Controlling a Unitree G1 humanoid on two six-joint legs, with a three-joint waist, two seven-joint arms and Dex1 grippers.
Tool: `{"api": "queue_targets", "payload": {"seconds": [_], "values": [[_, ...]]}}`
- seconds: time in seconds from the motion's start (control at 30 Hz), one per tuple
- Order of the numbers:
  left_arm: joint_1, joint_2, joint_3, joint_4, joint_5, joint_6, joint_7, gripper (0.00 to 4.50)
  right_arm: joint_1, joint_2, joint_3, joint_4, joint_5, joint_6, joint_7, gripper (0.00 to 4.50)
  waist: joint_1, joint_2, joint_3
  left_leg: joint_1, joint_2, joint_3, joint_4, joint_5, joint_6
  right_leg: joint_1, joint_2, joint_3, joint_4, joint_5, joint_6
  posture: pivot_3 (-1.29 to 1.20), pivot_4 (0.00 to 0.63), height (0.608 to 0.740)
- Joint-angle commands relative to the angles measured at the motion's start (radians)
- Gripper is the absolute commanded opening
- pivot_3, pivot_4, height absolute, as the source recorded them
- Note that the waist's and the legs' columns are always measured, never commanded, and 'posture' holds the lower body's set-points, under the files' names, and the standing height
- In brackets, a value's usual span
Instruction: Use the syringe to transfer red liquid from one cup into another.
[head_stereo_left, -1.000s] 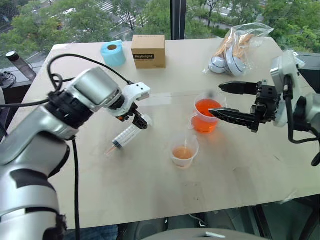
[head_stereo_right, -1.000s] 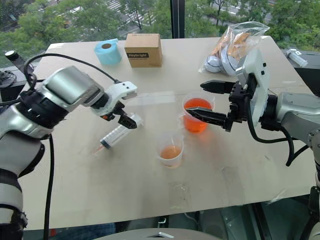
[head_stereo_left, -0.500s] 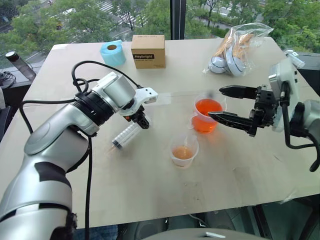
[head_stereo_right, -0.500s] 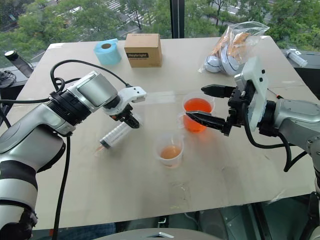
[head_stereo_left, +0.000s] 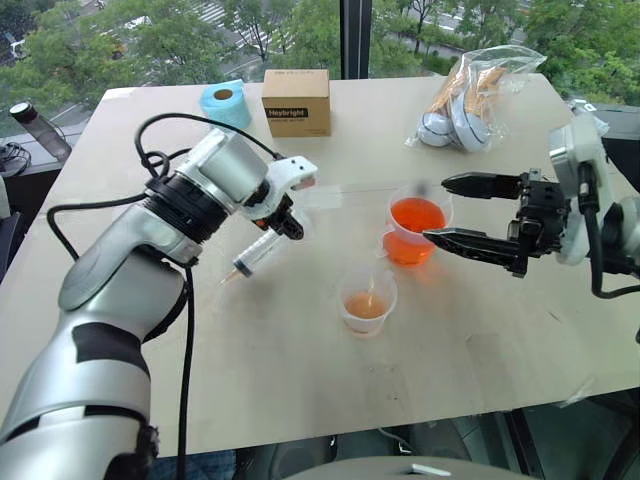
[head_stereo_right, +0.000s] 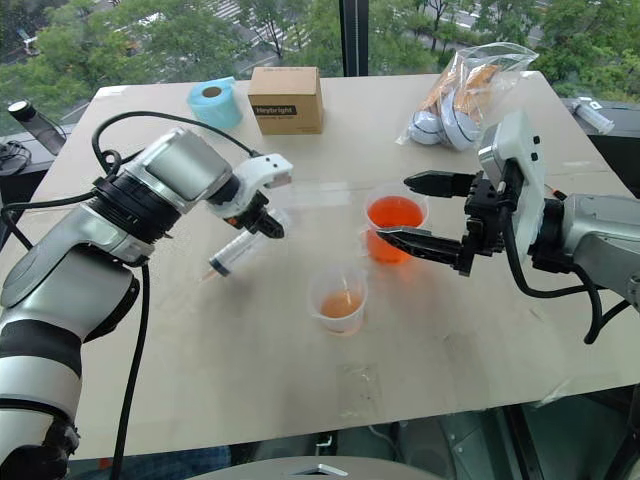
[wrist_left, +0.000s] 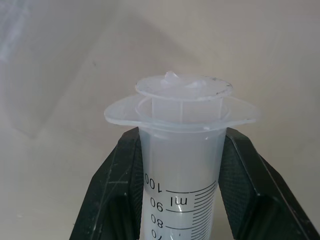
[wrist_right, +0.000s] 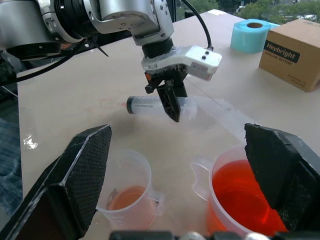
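Landmark: big cup (head_stereo_left: 413, 230), near table (head_stereo_left: 300, 350) centre. Liquid (head_stereo_left: 415, 215) in it. Small cup (head_stereo_left: 367, 302) just before it, slightly left, apart. Syringe (head_stereo_left: 258, 252) left of big cup, tilted, tip toward near-left, clamped in left gripper (head_stereo_left: 288, 222). Right gripper (head_stereo_left: 455, 212) at big cup's right, one finger behind rim, one before it. Box (head_stereo_left: 297, 102) behind big cup, to left; tape roll (head_stereo_left: 226, 106) left of box. Bag (head_stereo_left: 472, 95) behind big cup, slightly right.

- A big light wooden table (head_stereo_left: 300, 380).
- On it: a blue tape roll (head_stereo_left: 226, 105), a brown box (head_stereo_left: 297, 102), a plastic bag (head_stereo_left: 473, 90).
- A big cup (head_stereo_left: 415, 229) of red liquid (head_stereo_left: 416, 215) and a small cup (head_stereo_left: 367, 300) stand close together.
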Motion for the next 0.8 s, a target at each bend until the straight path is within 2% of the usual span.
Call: {"api": "queue_targets", "payload": {"seconds": [0.03,0.1,0.27,0.37,0.47,0.57,0.8], "values": [[-0.076,0.019,0.23,-0.054,-0.038,-0.02,0.041,1.45,-0.038,-0.01,-0.013,0.021,0.002,-0.008,0.026,4.5,0.001,0.0,0.0,0.0,0.0,0.0,0.0,0.0,0.0,0.0,0.0,0.0,0.0,0.0,0.0,0.0,0.15,0.74],[-0.071,0.011,0.363,-0.081,-0.091,-0.005,0.053,1.45,-0.049,-0.008,-0.014,0.046,-0.013,-0.012,0.033,4.5,0.0,0.0,0.0,-0.001,0.0,0.0,0.0,0.0,0.0,0.0,0.0,0.0,0.0,0.0,0.0,0.0,0.15,0.74],[0.03,-0.016,0.601,-0.193,-0.201,0.011,0.094,1.45,-0.065,-0.002,-0.007,0.091,-0.071,-0.03,0.052,4.5,0.0,0.0,0.0,0.0,0.0,0.0,0.0,0.0,0.0,-0.001,-0.002,0.0,0.0,0.0,0.0,0.0,0.15,0.74],[0.077,-0.057,0.718,-0.23,-0.257,0.022,0.138,1.45,-0.07,0.007,-0.013,0.103,-0.091,-0.037,0.056,4.5,0.0,0.0,0.0,0.0,0.0,0.0,0.001,0.0,0.0,-0.001,-0.005,0.0,0.001,0.0,0.0,0.0,0.15,0.74],[0.136,-0.131,0.851,-0.278,-0.337,-0.065,0.161,1.45,-0.079,0.01,-0.038,0.126,-0.101,-0.04,0.044,4.5,0.001,0.0,0.0,0.0,0.0,0.0,0.001,0.0,0.0,-0.001,-0.005,0.0,0.001,0.0,0.0,0.0,0.15,0.74],[0.218,-0.195,0.905,-0.364,-0.377,-0.215,0.162,1.45,-0.072,0.0,-0.06,0.143,-0.124,-0.048,0.048,4.5,0.003,0.0,0.0,0.0,0.0,0.0,0.002,0.0,0.0,0.0,-0.006,0.0,0.001,0.0,0.0,0.0,0.15,0.74],[0.312,-0.273,0.909,-0.449,-0.435,-0.42,0.149,1.45,-0.094,0.011,-0.113,0.164,-0.121,-0.05,0.012,4.5,0.002,0.0,0.0,0.0,0.0,0.0,0.002,0.0,-0.001,0.001,-0.006,0.0,0.001,0.0,0.0,0.0,0.15,0.74]]}}
